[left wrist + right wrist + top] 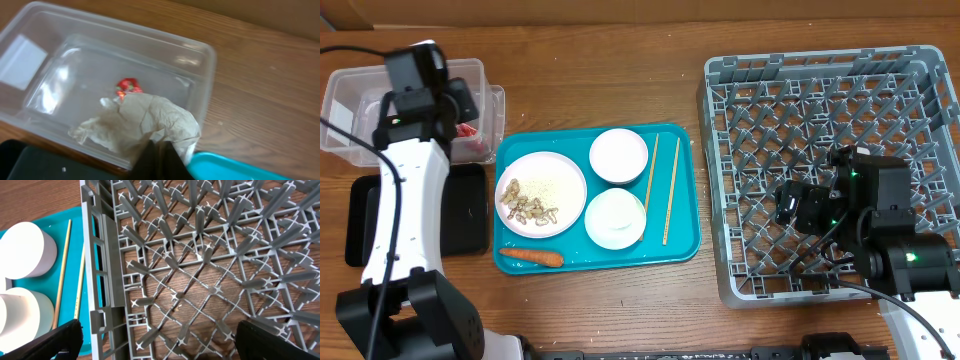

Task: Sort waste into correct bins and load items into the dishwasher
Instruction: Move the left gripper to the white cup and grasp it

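My left gripper (160,156) is shut on crumpled white-silver paper (145,120) above the clear tub (210,65), which holds a red snack wrapper (128,86). In the overhead view the left gripper (460,102) is over the tub (340,90). My right gripper (160,340) is open and empty above the left side of the grey dish rack (100,255), which also shows in the overhead view (715,180) under the right gripper (790,205). The white plate (570,180) holds rice (548,185) and brownish bits (530,208). Two white bowls (618,155) (615,217), the chopsticks (670,190) and an orange stick (532,257) are nearby.
The plate, bowls, chopsticks and stick all lie on a teal tray (685,230) between the tub and the rack. A shallow black tray (470,215) lies in front of the tub. The table is brown wood. The bowls (22,247) and chopsticks (62,275) show left of the rack wall.
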Tool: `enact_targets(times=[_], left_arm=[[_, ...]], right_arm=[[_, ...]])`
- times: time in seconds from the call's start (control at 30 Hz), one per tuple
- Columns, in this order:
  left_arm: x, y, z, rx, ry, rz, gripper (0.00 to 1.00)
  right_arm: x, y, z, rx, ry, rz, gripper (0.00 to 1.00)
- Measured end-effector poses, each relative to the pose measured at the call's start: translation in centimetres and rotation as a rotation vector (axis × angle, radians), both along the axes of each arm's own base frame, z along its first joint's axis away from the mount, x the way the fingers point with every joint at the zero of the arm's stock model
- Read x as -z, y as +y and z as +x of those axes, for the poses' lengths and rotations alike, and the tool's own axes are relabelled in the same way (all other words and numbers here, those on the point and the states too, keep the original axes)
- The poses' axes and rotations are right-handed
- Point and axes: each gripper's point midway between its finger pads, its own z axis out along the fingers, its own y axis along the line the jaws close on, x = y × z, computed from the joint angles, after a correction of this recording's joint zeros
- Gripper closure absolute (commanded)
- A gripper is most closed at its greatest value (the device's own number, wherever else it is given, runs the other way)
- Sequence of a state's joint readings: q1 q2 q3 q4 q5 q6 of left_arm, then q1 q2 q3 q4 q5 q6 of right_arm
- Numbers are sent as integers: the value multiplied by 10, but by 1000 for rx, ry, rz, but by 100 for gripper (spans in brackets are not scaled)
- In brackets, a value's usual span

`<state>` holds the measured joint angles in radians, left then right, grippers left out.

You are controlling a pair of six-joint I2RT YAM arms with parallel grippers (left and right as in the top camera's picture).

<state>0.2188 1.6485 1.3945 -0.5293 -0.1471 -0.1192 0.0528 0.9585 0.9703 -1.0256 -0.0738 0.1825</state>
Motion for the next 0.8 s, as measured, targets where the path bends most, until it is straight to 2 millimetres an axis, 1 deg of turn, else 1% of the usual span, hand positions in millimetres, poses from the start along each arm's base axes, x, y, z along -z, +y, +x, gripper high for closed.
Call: enact_targets(times=[0.03,0.07,0.1,0.13,0.23,0.3,0.37,0.43,0.5,0.53,0.57,0.67,0.73,0.8], left_arm=[[1,6,0,-15,-1,-2,68],[5,12,-1,-30,7,-1,61],[9,16,-2,-38,17,-1,47],[14,19,-2,-47,27,-4,38],[24,23,-2,-51,50,-7,29],[25,23,-3,-52,56,-10,27],[28,19,-7,-44,80,-25,26],[35,12,-15,-22,125,-61,18],[41,-2,-27,15,181,-114,3],[42,-10,-34,33,202,-147,0],[43,-19,-40,53,222,-183,0],[38,-56,-63,143,282,-299,0],[35,-86,-79,210,338,-363,0],[37,-112,-93,267,400,-393,0]], right_arm=[[0,0,0,1,-1,0,0],[0,0,0,1,-1,0,0],[0,0,0,1,-1,0,0],[0,0,0,0,0,0,0],[0,0,0,0,0,0,0],[0,0,0,0,0,0,0],[0,0,0,1,-1,0,0],[0,0,0,1,0,0,0],[0,0,0,0,0,0,0],[0,0,0,0,0,0,0],[0,0,0,0,0,-1,0],[-1,0,2,0,-8,0,0],[-2,0,3,1,-14,1,0],[-2,0,3,0,-14,0,0]])
